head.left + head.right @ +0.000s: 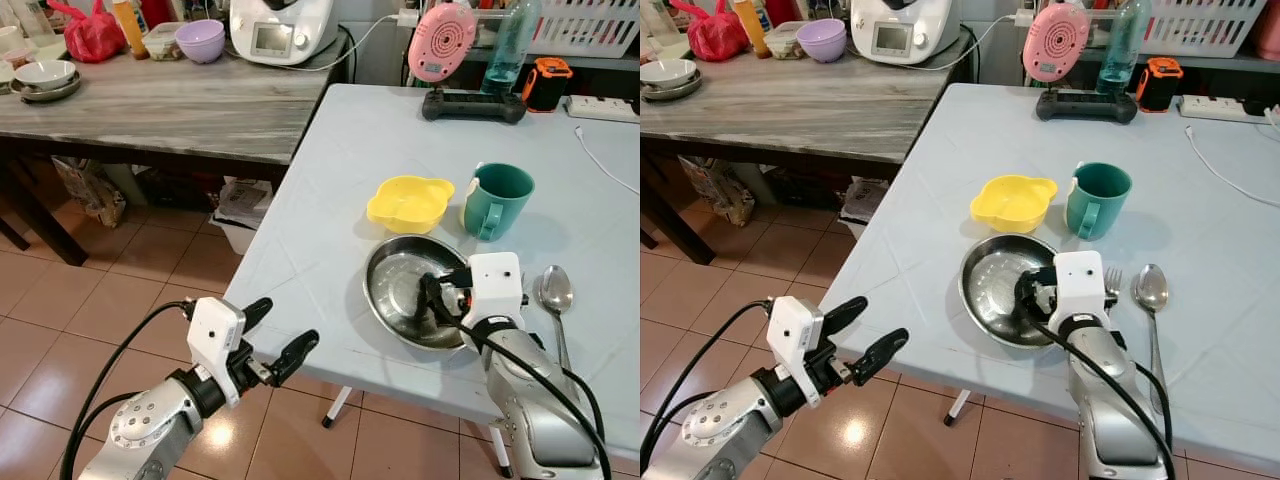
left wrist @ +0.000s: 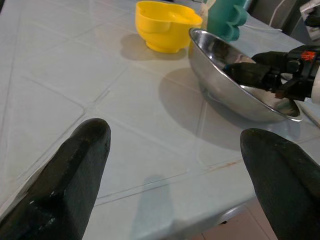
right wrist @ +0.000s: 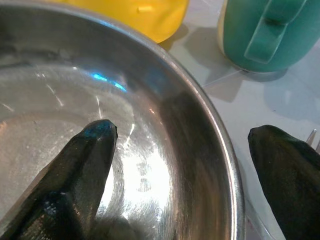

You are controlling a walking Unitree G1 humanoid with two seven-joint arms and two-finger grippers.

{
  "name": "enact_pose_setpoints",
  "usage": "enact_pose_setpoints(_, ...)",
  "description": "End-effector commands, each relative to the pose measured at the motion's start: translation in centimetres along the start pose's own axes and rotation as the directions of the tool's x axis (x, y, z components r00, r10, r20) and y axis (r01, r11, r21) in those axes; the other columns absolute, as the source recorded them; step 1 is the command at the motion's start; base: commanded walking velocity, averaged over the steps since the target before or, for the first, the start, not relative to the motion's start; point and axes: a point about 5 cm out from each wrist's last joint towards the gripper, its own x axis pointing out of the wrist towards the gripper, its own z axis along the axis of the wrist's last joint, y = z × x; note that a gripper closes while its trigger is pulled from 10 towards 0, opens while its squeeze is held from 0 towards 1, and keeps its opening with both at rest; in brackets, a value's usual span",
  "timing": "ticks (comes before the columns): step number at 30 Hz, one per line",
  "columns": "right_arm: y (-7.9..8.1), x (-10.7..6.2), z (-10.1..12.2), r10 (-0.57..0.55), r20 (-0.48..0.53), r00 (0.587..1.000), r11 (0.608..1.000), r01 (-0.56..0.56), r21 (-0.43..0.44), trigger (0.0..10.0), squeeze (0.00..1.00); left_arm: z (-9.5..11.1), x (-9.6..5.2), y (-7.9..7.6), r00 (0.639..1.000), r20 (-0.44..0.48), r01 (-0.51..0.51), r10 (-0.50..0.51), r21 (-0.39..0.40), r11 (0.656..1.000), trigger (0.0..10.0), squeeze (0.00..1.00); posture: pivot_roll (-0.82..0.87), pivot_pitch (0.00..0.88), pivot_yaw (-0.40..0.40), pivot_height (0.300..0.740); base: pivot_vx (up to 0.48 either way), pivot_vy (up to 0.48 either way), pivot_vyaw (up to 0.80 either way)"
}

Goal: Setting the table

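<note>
A steel bowl (image 1: pixel 398 285) sits near the front edge of the pale blue table (image 1: pixel 320 230). My right gripper (image 1: pixel 436 297) is open across the bowl's right rim, with one finger (image 3: pixel 85 160) inside and the other outside. Behind the bowl are a yellow bowl (image 1: pixel 408 203) and a green mug (image 1: pixel 497 200). A spoon (image 1: pixel 556 293) lies to the right, and fork tines (image 1: pixel 1113 277) show beside my right wrist. My left gripper (image 1: pixel 280 335) is open and empty, in the air off the table's front left edge. It faces the steel bowl (image 2: pixel 235 90).
To the left stands a wooden counter (image 1: pixel 170 110) with stacked dishes (image 1: pixel 44 78), a purple bowl (image 1: pixel 201 40) and a white appliance (image 1: pixel 280 28). At the table's far end are a pink fan (image 1: pixel 441 40), a black controller (image 1: pixel 473 105), a bottle (image 1: pixel 510 45) and a power strip (image 1: pixel 600 107). Tiled floor (image 1: pixel 90 320) lies below.
</note>
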Motion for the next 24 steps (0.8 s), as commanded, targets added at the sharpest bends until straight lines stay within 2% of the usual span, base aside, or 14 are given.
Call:
enact_pose_setpoints(1,-0.2,-0.2,0.6,-0.008,0.015,1.0,1.0,0.008,0.005,10.0,0.0,0.3,-0.3,0.0,1.0,-0.009,0.002,-0.002,0.009,1.0,10.0,0.0,-0.13,0.115,0.065,0.74,0.0,0.0,0.0)
enact_pose_setpoints(6,-0.2,-0.2,1.1,-0.001,0.041,0.999,1.0,0.001,0.008,10.0,0.0,0.4,-0.2,0.1,1.0,-0.006,-0.01,0.01,0.007,1.0,10.0,0.0,-0.13,0.114,0.065,0.74,0.0,0.0,0.0)
enact_pose_setpoints(12,-0.2,-0.5,0.8,-0.004,-0.004,1.0,1.0,0.005,0.006,10.0,0.0,0.3,-0.2,0.0,1.0,-0.018,-0.002,0.002,-0.002,1.0,10.0,0.0,-0.13,0.114,0.065,0.74,0.0,0.0,0.0)
enact_pose_setpoints(18,-0.4,-1.0,0.5,-0.002,-0.108,0.994,0.998,0.009,0.063,10.0,0.0,-0.3,-0.3,0.1,0.999,-0.04,0.02,-0.021,-0.014,1.0,10.0,0.0,-0.14,0.113,0.069,0.74,0.0,0.0,0.0)
enact_pose_setpoints(21,-0.5,-1.0,0.5,-0.005,-0.122,0.992,0.998,0.013,0.064,10.0,0.0,-0.4,-0.3,0.1,0.999,-0.039,0.02,-0.021,-0.015,1.0,10.0,0.0,-0.14,0.113,0.069,0.74,0.0,0.0,0.0)
enact_pose_setpoints(22,-0.3,-1.1,1.0,0.004,-0.118,0.993,0.994,0.009,0.105,10.0,0.0,-0.4,-0.3,0.1,0.999,-0.04,0.02,-0.02,-0.016,1.0,10.0,0.0,-0.13,0.113,0.072,0.74,0.0,0.0,0.0)
enact_pose_setpoints(24,-0.3,-1.1,1.6,0.008,-0.105,0.994,0.993,0.005,0.117,10.0,0.0,-0.5,-0.3,0.1,0.999,-0.043,0.02,-0.021,-0.019,1.0,10.0,0.0,-0.13,0.115,0.074,0.74,0.0,0.0,0.0)
